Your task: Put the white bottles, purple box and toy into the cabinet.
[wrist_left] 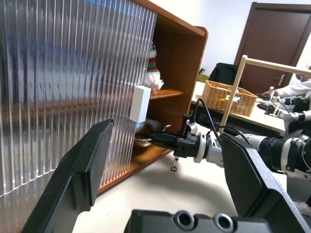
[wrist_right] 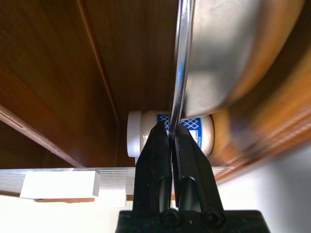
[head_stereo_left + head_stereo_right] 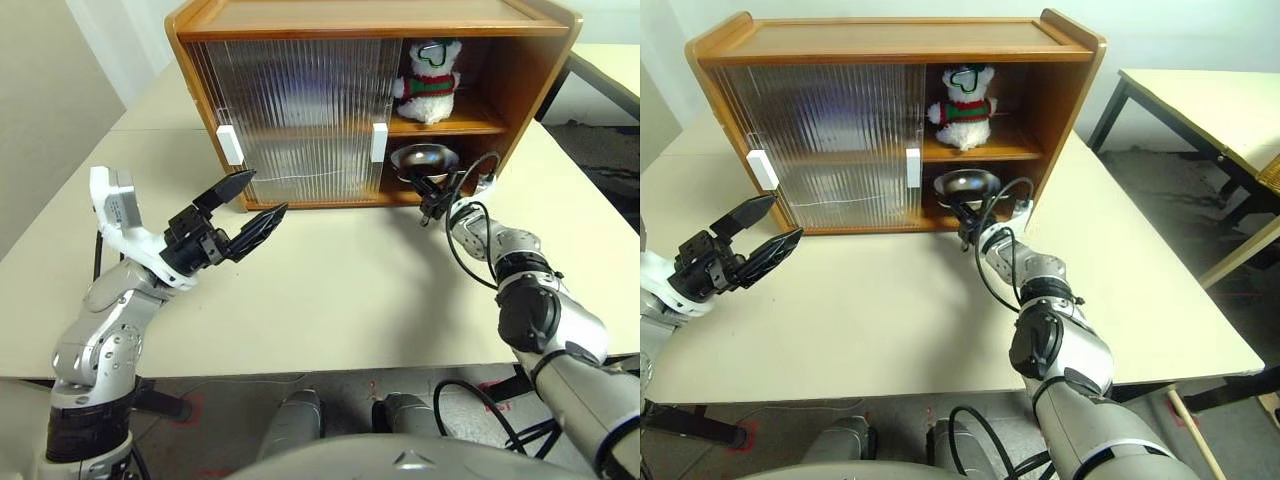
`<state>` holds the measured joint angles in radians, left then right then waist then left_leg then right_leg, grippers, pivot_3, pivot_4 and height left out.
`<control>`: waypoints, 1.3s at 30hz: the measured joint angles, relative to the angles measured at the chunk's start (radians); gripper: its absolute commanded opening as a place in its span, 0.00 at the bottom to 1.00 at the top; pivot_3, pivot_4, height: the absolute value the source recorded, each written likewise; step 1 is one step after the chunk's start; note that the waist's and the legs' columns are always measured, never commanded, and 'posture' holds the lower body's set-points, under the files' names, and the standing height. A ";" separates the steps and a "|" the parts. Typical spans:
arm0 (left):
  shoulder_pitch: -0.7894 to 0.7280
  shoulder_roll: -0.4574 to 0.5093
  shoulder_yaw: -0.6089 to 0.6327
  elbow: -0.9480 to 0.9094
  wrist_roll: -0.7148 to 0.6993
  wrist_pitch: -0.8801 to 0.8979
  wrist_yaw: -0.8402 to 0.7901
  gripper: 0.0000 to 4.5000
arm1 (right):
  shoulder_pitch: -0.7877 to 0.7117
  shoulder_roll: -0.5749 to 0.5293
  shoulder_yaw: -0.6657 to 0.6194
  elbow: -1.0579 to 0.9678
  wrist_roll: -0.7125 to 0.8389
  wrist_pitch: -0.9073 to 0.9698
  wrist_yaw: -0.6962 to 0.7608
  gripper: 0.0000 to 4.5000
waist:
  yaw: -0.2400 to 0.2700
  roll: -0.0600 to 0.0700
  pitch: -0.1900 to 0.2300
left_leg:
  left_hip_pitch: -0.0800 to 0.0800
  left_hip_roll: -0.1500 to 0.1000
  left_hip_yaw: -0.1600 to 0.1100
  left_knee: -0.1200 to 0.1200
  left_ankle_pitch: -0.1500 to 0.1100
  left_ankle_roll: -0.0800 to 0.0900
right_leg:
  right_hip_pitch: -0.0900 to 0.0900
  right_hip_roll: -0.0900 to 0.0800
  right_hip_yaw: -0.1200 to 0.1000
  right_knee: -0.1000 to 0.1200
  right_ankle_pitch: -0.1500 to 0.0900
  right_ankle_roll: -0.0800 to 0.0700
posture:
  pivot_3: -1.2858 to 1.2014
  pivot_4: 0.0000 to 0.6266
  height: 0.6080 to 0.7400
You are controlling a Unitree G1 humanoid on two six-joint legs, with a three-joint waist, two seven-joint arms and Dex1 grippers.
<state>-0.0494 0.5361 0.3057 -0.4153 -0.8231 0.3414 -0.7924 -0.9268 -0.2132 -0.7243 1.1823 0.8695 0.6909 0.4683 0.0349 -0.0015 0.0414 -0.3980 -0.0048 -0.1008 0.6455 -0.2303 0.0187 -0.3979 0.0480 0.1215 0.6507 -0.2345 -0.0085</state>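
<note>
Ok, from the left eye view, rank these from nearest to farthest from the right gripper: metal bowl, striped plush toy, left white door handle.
1. Shallow metal bowl: gripped by its rim in the right gripper, on the lower shelf.
2. White knitted plush toy with red and green stripes: on the upper shelf, above the bowl.
3. Left white door handle: far across the ribbed doors, toward the left gripper.
</note>
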 measured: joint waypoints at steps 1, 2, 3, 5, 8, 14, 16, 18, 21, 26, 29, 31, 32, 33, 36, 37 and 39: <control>0.006 0.002 0.005 -0.009 -0.002 0.000 0.002 1.00 | -0.001 0.003 0.000 0.008 -0.007 -0.018 0.003 0.01 | 0.002 0.000 0.000 | 0.000 0.000 0.000 0.000 0.000 0.000 | 0.000 0.000 0.000 0.000 0.000 0.000 | 0.59 0.07 1.00; 0.013 0.005 0.010 -0.018 -0.004 0.001 0.007 1.00 | -0.001 0.005 0.000 0.016 -0.013 -0.039 0.003 0.01 | 0.005 0.000 0.000 | 0.000 0.000 0.000 0.000 0.000 0.000 | 0.000 0.000 0.000 0.000 0.000 -0.001 | 0.59 0.07 1.00; 0.019 0.006 0.016 -0.021 -0.007 0.001 0.009 1.00 | -0.001 0.005 0.000 0.023 -0.017 -0.060 0.003 0.01 | 0.007 0.000 0.000 | 0.000 0.000 0.000 0.000 0.000 -0.001 | 0.000 0.000 0.000 0.000 0.000 -0.001 | 0.59 0.07 1.00; 0.035 0.007 0.029 -0.024 -0.013 0.004 0.017 1.00 | -0.002 0.005 -0.001 0.040 -0.026 -0.101 0.003 0.01 | 0.012 0.000 0.000 | 0.000 0.000 0.000 -0.001 -0.001 -0.001 | 0.000 0.000 0.000 0.000 -0.001 -0.001 | 0.59 0.07 1.00; 0.043 0.007 0.031 -0.036 -0.015 0.007 0.021 1.00 | -0.010 0.005 -0.001 0.053 -0.037 -0.138 0.003 0.06 | 0.017 0.000 0.000 | 0.000 0.000 0.000 -0.001 -0.001 -0.002 | -0.001 0.000 0.000 0.000 -0.001 -0.002 | 0.59 0.06 1.00; 0.040 0.007 0.030 -0.044 -0.014 0.008 0.026 1.00 | -0.022 -0.006 0.008 0.086 -0.087 -0.215 -0.001 0.47 | 0.020 0.000 0.000 | 0.000 0.001 0.000 -0.001 -0.001 -0.002 | -0.001 0.000 -0.001 0.000 0.000 -0.004 | 0.57 0.05 1.00; 0.026 0.007 0.026 -0.043 -0.014 0.008 0.024 1.00 | -0.022 -0.015 -0.001 0.089 -0.087 -0.214 0.001 0.63 | 0.020 0.000 0.000 | 0.000 0.001 0.000 -0.001 -0.001 -0.002 | -0.001 0.000 0.000 0.001 0.000 -0.004 | 0.57 0.05 1.00; 0.017 0.007 0.022 -0.040 -0.014 0.008 0.019 1.00 | -0.021 -0.029 -0.003 0.090 -0.087 -0.211 0.010 0.78 | 0.020 0.000 0.000 | 0.000 0.001 0.001 0.000 -0.001 -0.002 | -0.001 0.000 -0.001 0.001 0.001 -0.005 | 0.56 0.05 1.00; -0.009 0.003 0.004 -0.014 -0.013 0.008 0.009 1.00 | -0.016 -0.053 -0.002 0.082 -0.087 -0.177 0.050 0.99 | 0.018 -0.001 0.000 | 0.000 0.001 0.001 0.000 0.000 -0.002 | -0.001 0.000 -0.001 0.001 0.002 -0.005 | 0.56 0.05 1.00; -0.033 -0.006 -0.018 0.015 -0.010 0.007 -0.010 1.00 | 0.049 -0.093 0.034 0.009 -0.089 -0.013 0.149 0.99 | 0.012 -0.001 -0.001 | 0.000 0.002 0.002 0.001 0.000 -0.002 | 0.000 0.000 -0.001 0.001 0.002 -0.004 | 0.54 0.06 1.00; -0.045 -0.017 -0.034 0.032 -0.002 0.006 -0.020 1.00 | 0.122 -0.109 0.068 -0.140 -0.076 0.142 0.195 0.99 | 0.007 -0.001 -0.001 | 0.000 0.002 0.003 0.002 0.000 -0.002 | 0.000 0.001 -0.001 0.001 0.003 -0.004 | 0.53 0.07 1.00; -0.050 -0.026 -0.045 0.037 0.002 0.003 -0.026 1.00 | 0.191 -0.110 0.098 -0.287 -0.057 0.241 0.206 0.99 | 0.002 -0.001 -0.001 | 0.001 0.002 0.003 0.004 0.000 -0.002 | 0.001 0.002 -0.001 0.001 0.002 -0.004 | 0.53 0.07 1.00; -0.053 -0.028 -0.048 0.045 0.004 0.001 -0.031 1.00 | 0.237 -0.106 0.115 -0.382 -0.045 0.291 0.206 0.99 | -0.002 -0.001 -0.001 | 0.001 0.003 0.003 0.005 0.000 -0.002 | 0.002 0.003 -0.001 0.001 0.002 -0.004 | 0.53 0.06 1.00; -0.057 -0.028 -0.049 0.052 0.005 0.000 -0.033 1.00 | 0.268 -0.101 0.126 -0.446 -0.039 0.321 0.204 0.99 | -0.007 -0.001 -0.001 | 0.001 0.005 0.003 0.006 0.000 -0.002 | 0.002 0.005 0.000 0.001 0.002 -0.004 | 0.52 0.06 1.00; -0.077 -0.033 -0.054 0.076 0.007 -0.004 -0.043 1.00 | 0.421 -0.088 0.236 -0.771 -0.040 0.353 0.208 0.99 | -0.018 -0.001 0.000 | 0.001 0.008 0.002 0.010 0.000 -0.003 | 0.004 0.008 -0.001 0.001 0.003 -0.003 | 0.52 0.06 1.00; -0.081 -0.033 -0.054 0.080 0.007 -0.005 -0.047 1.00 | 0.452 -0.088 0.275 -0.845 -0.050 0.347 0.211 0.99 | -0.023 -0.001 0.000 | 0.001 0.008 0.002 0.011 0.000 -0.003 | 0.004 0.009 -0.001 0.001 0.002 0.000 | 0.52 0.06 1.00; -0.089 -0.035 -0.058 0.091 0.008 -0.007 -0.056 1.00 | 0.509 -0.095 0.366 -0.985 -0.087 0.298 0.231 0.90 | -0.035 0.000 0.000 | 0.002 0.008 0.001 0.012 0.000 -0.003 | 0.005 0.009 0.000 0.001 0.001 0.006 | 0.52 0.06 1.00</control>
<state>-0.1385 0.5007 0.2477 -0.3248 -0.8148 0.3345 -0.8481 -0.4180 -0.3077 -0.3581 0.1969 0.7829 0.9885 0.6992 0.0002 -0.0016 0.0411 -0.3960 0.0031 -0.0996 0.6574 -0.2307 0.0158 -0.3931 0.0572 0.1210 0.6515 -0.2336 -0.0029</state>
